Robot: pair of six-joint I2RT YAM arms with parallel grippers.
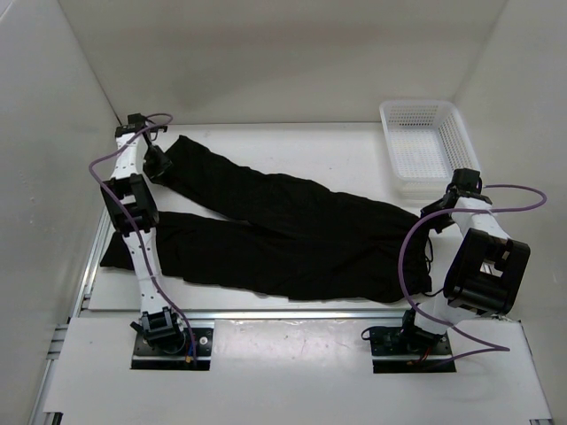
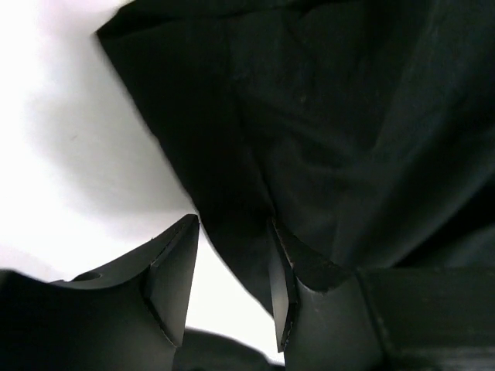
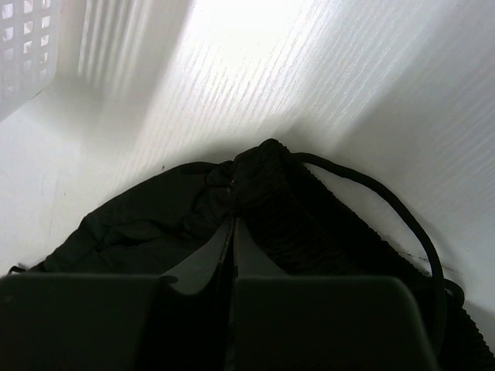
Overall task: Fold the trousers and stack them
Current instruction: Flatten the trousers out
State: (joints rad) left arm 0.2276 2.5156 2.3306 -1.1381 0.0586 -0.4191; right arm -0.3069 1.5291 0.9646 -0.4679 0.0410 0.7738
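The black trousers [image 1: 292, 239] lie spread on the white table [image 1: 337, 150], both legs running left and the waist at the right. My left gripper [image 1: 158, 165] is at the cuff of the far leg. In the left wrist view its jaws [image 2: 232, 224] stand open, with the edge of the black fabric [image 2: 348, 116] running between the fingers. My right gripper [image 1: 432, 215] is at the waist. In the right wrist view its fingers [image 3: 233, 220] are pressed together on the gathered waistband [image 3: 286, 209], beside a loose drawstring [image 3: 387, 201].
A white mesh basket [image 1: 425, 146] stands at the back right of the table, just behind the right gripper; it also shows in the right wrist view [image 3: 23, 54]. White walls enclose the table on the left, back and right.
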